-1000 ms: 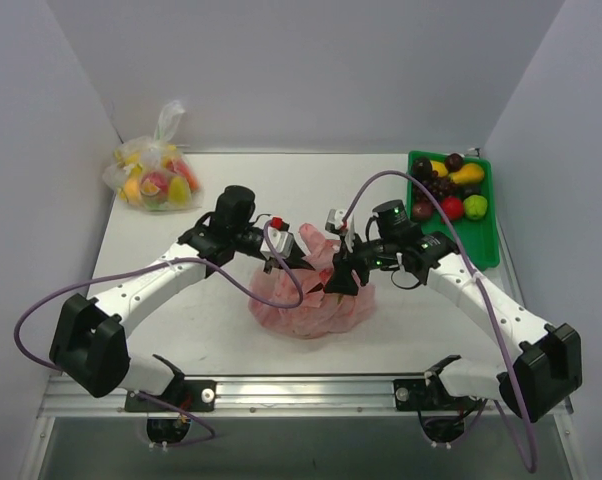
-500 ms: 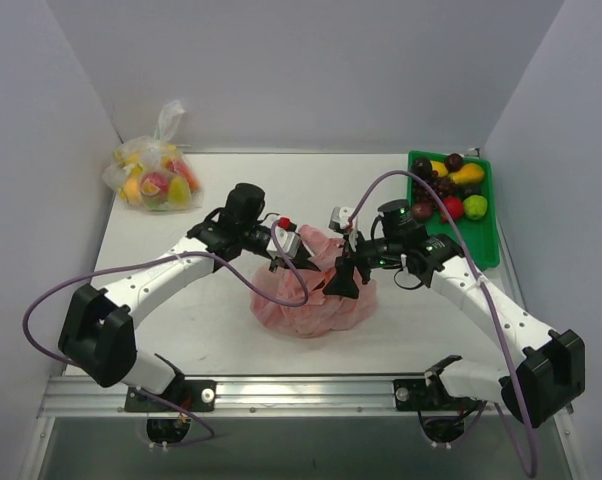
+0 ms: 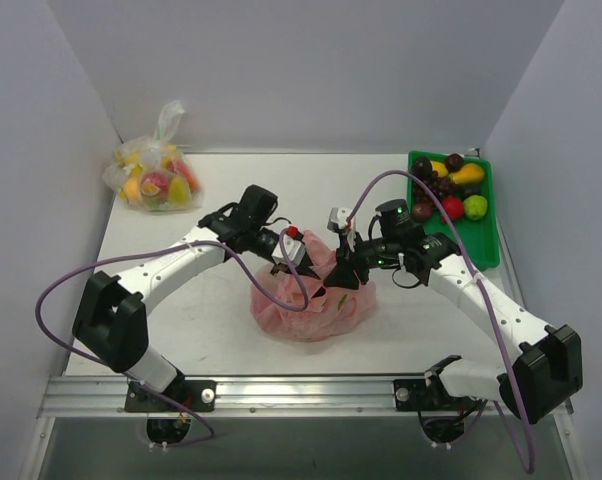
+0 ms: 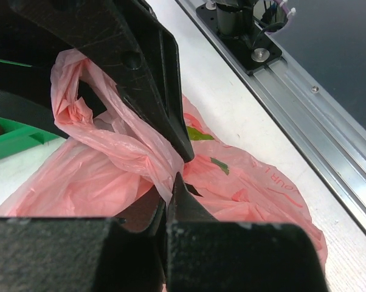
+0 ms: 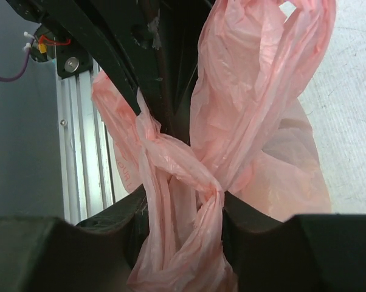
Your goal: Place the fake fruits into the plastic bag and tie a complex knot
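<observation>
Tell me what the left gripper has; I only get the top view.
Observer: In the left wrist view, the left gripper is shut on a twisted strand of the bag, just below its handle loop.
Operator: Now the right one.
Observer: In the right wrist view, the right gripper is closing on a bunched pink strand that fills the gap between its fingers.
Operator: Report the knot.
Observer: Just above the right gripper, two pink strands form a loose twist. It is not a tight knot.
</observation>
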You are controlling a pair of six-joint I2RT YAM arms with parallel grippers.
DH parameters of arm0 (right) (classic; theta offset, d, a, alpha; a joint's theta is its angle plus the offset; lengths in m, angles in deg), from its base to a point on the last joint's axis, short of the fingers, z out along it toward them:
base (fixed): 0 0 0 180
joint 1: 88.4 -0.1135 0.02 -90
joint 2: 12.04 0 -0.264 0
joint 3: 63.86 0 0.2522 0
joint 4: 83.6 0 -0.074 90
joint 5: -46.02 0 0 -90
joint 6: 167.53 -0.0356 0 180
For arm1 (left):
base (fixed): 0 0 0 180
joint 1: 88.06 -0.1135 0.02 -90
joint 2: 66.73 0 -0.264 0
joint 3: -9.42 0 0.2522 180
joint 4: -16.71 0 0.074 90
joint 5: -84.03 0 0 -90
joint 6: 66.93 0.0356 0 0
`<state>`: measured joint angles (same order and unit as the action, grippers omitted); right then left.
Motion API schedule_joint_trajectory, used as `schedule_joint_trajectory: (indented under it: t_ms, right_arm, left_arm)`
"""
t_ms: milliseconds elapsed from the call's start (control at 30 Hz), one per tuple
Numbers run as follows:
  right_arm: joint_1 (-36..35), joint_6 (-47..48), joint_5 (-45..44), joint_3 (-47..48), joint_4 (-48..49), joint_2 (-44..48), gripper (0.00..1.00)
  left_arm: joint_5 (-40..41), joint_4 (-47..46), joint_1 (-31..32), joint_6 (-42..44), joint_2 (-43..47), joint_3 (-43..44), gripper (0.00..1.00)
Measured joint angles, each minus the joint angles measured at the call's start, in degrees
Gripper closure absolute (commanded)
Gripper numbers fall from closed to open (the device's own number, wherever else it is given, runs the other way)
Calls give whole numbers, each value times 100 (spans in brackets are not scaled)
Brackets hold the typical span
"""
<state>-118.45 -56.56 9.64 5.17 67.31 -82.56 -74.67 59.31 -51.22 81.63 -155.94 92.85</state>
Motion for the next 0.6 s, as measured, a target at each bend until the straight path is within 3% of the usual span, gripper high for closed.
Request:
schedule_joint_trajectory:
  t_ms: [133, 200, 300, 333, 433, 600]
  right_arm:
    - [-7, 7, -4, 2, -4, 0, 66]
    - [-24, 35, -9, 2, -4, -2, 81]
    - [-42, 52, -7, 2, -37, -4, 99]
    - [-37, 55, -17, 2, -50, -4, 100]
    - [-7, 70, -24, 2, -48, -4, 100]
    - [11, 136, -17, 2, -33, 9, 100]
  left_arm:
    - [72, 199, 61, 208, -66, 125, 97]
    - [114, 269, 116, 238, -92, 190, 95]
    - [212, 352, 181, 251, -131, 286, 78]
    - [229, 382, 177, 251, -133, 293, 67]
    - [249, 485, 81, 192, -103, 291, 51]
    - [289, 525, -485, -153, 483, 76, 42]
